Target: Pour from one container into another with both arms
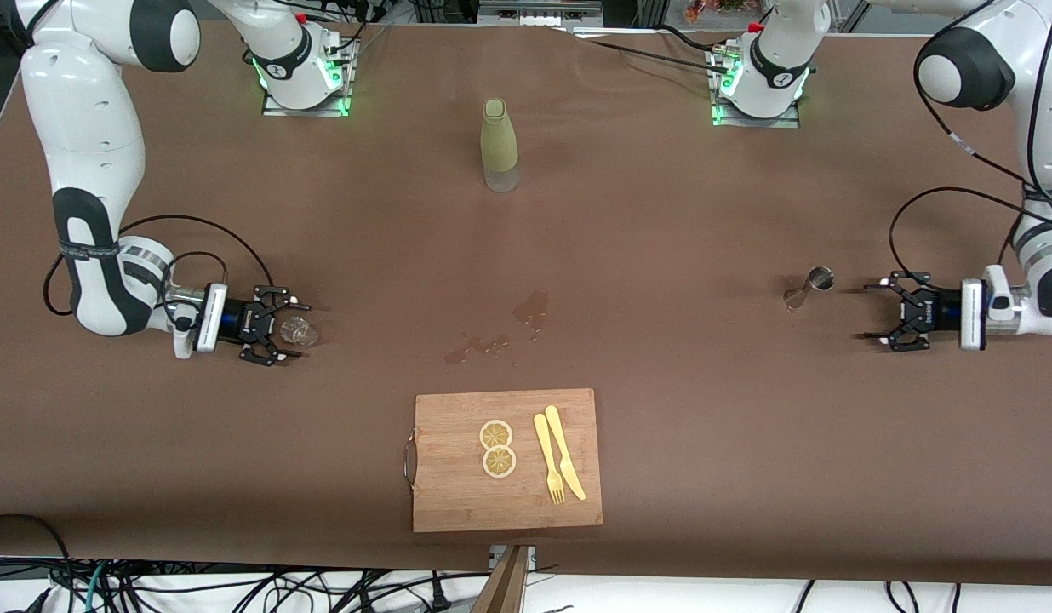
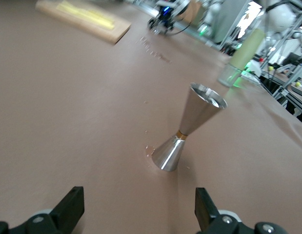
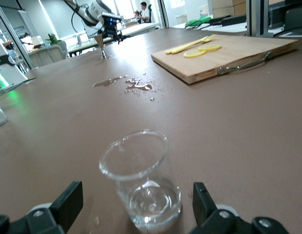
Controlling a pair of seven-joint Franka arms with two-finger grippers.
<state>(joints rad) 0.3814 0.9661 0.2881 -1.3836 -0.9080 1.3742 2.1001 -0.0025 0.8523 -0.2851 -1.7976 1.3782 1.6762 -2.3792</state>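
A small clear glass [image 1: 305, 334] [image 3: 141, 180] stands upright on the brown table at the right arm's end. My right gripper [image 1: 293, 328] [image 3: 136, 204] is low at the table, open, one finger on each side of the glass and neither touching it. A steel double-cone jigger [image 1: 807, 287] [image 2: 187, 129] stands on the table at the left arm's end. My left gripper [image 1: 866, 312] [image 2: 139, 204] is open just short of the jigger, with nothing between its fingers. Both point toward the table's middle.
An olive-green bottle [image 1: 499, 145] with a clear base stands between the arm bases. Spilled liquid [image 1: 530, 311] wets the table's middle. Nearer the front camera lies a wooden cutting board [image 1: 458, 502] with two lemon slices, a yellow knife and a fork.
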